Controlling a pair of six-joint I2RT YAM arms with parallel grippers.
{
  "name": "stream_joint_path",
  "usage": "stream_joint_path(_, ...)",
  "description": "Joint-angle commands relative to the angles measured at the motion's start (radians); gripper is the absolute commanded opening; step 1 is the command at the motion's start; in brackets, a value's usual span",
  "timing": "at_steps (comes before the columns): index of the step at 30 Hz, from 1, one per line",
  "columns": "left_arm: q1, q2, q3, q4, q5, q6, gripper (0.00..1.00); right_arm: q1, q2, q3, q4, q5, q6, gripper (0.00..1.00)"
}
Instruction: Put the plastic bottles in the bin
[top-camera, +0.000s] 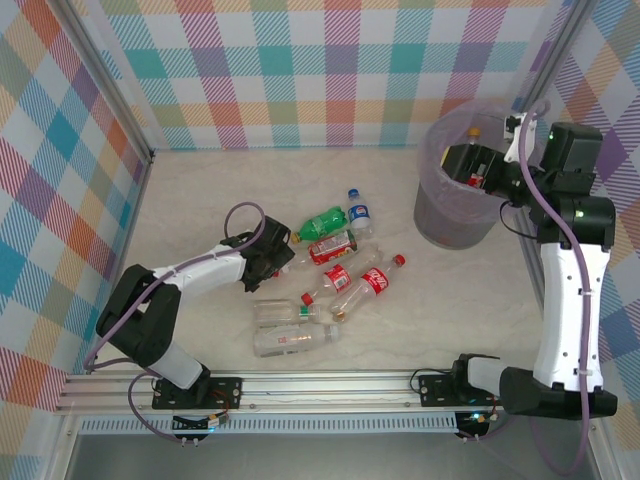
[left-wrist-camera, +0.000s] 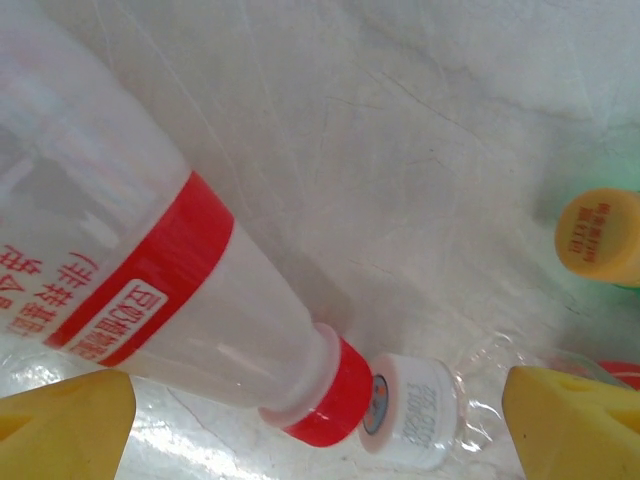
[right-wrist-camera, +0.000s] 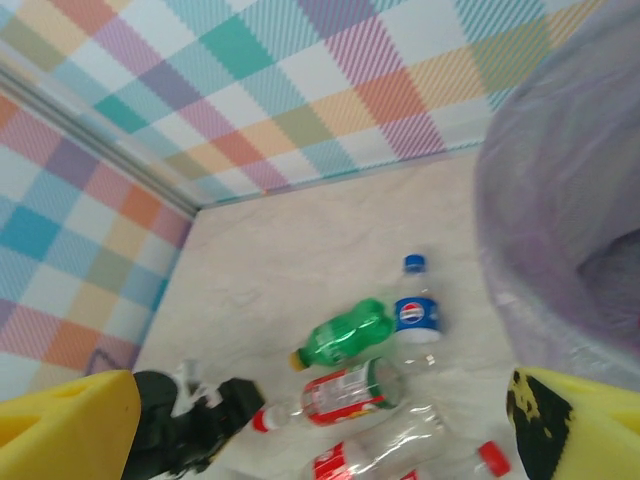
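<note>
As far as I can count, eight bottles lie on the table (top-camera: 200, 190): one green bottle (top-camera: 325, 221), one bottle with a blue label (top-camera: 358, 212), three bottles with red labels (top-camera: 333, 248) (top-camera: 337, 279) (top-camera: 376, 281), one white bottle with a red band, and two clear bottles with pale labels (top-camera: 283, 312) (top-camera: 292, 340). There is one bin (top-camera: 440, 218) and there are two robot arms (top-camera: 200, 270) (top-camera: 565, 300).

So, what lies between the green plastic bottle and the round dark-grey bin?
In the top external view, the clear blue-labelled plastic bottle, beside the green bottle; then bare table up to the bin.
</note>
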Motion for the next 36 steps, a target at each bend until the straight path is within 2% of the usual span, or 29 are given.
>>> stream_joint_path(1, 0.017, 0.036, -0.019, 0.022, 0.002, -0.019, 0.94, -0.005, -0.039, -0.066, 0.066, -0.140, 0.099, 0.94)
stream_joint_path(3, 0.020, 0.057, -0.018, 0.038, 0.009, -0.021, 0.92, -0.005, -0.061, -0.102, 0.096, -0.170, 0.123, 0.94)
stream_joint_path(8, 0.022, 0.094, 0.006, 0.037, 0.004, -0.026, 0.80, -0.005, -0.085, -0.134, 0.069, -0.149, 0.110, 0.94)
stream_joint_path(12, 0.022, 0.090, 0.015, 0.023, -0.004, -0.002, 0.68, -0.005, -0.094, -0.151, 0.073, -0.132, 0.113, 0.94)
stream_joint_path(16, 0.022, 0.063, 0.016, -0.005, -0.024, 0.011, 0.60, -0.005, -0.110, -0.172, 0.091, -0.127, 0.120, 0.94)
stream_joint_path(21, 0.022, 0.018, 0.011, -0.032, -0.048, 0.027, 0.52, -0.004, -0.110, -0.181, 0.105, -0.128, 0.129, 0.94)
stream_joint_path(27, 0.022, -0.033, 0.005, -0.064, -0.061, 0.054, 0.46, -0.004, -0.108, -0.206, 0.201, -0.165, 0.208, 0.94)
stream_joint_path(32, 0.020, -0.064, 0.037, -0.096, -0.062, 0.104, 0.46, -0.002, -0.116, -0.225, 0.234, -0.175, 0.238, 0.93)
stream_joint_path(36, 0.026, -0.064, 0.056, -0.141, -0.124, 0.103, 0.75, -0.001, -0.117, -0.231, 0.220, -0.167, 0.228, 0.93)
